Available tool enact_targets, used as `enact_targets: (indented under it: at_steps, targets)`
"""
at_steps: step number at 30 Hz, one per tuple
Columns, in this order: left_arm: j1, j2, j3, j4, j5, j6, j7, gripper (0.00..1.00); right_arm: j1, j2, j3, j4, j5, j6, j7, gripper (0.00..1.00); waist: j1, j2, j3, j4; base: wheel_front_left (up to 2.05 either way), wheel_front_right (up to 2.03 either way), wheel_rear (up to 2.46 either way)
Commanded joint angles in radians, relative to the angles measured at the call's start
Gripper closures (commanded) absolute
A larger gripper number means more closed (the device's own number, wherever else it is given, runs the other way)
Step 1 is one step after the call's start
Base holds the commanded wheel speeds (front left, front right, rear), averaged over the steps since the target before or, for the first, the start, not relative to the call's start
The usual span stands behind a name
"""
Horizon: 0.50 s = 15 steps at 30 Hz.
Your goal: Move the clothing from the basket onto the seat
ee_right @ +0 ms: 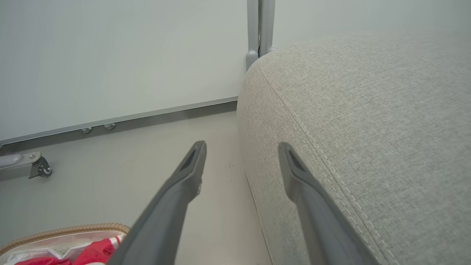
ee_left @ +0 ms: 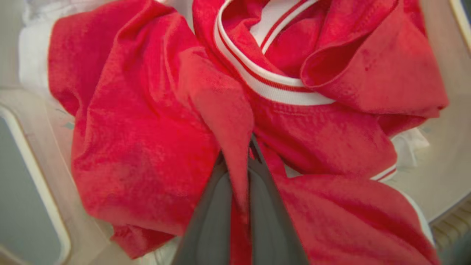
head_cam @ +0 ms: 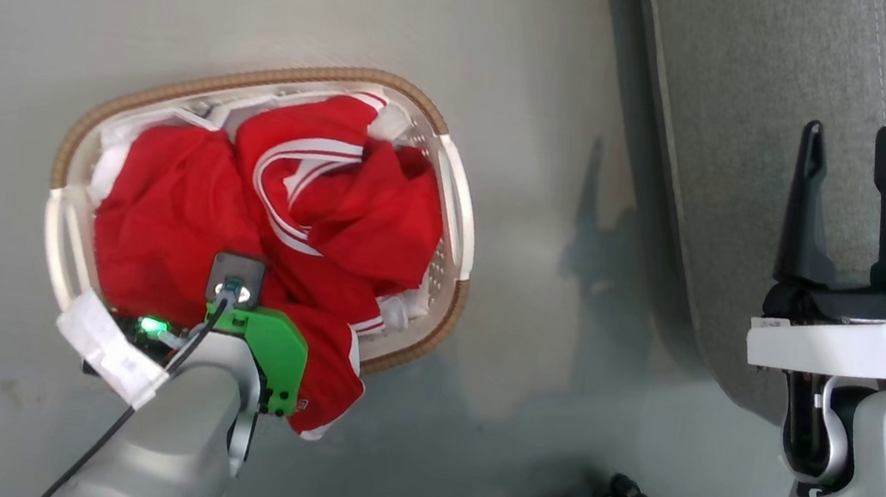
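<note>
Left wrist view: the left jaws were pressed together on a raised fold of the clothing (ee_left: 235, 121), a bright red ridge of soft fabric pinched between the two dark fingers (ee_left: 206, 221) at the near edge of the heap. Beyond the pinch the rest of the red sportswear lay crumpled, with a white striped band curling across its far side. The whole heap sat inside the basket (head_cam: 259, 77), and one red corner with white trim hung over the near rim, just beside the left arm. The oval basket stood on the floor (head_cam: 34, 9), its long axis running roughly left to right.

To the right of the basket came a bare strip of floor, then the seat (head_cam: 776, 96), a large grey cushion whose rounded edge ran from near to far. The held fabric therefore lay left of the seat, and the carry would likely have to rise out of the basket and then cross that strip rightward. The right jaws stood wide apart and empty at the seat's left edge. That arm was the nearer one to the seat, while the left arm was the one at the clothing. Farthest off, in the right wrist view, a pale wall (ee_right: 110, 55) met the floor behind the seat.
</note>
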Motion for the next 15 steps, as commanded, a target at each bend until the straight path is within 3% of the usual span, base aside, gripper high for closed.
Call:
enact_targets:
  at_steps: [1, 15]
  targets:
    - [0.015, 0.007, 0.009, -0.015, -0.009, -0.011, -0.015, 1.0, 0.018, -0.004, -0.01, 0.007, -0.012, 0.0, -0.005, 0.0, -0.0001, 0.0, -0.062, 0.048, 0.0, 0.0, 0.0]
    - [0.109, 0.044, 0.005, -0.279, 0.101, -0.07, -0.035, 1.0, 0.139, -0.004, -0.081, 0.052, -0.11, 0.0, -0.005, 0.0, -0.0001, 0.0, -0.366, 0.181, 0.0, 0.0, 0.0]
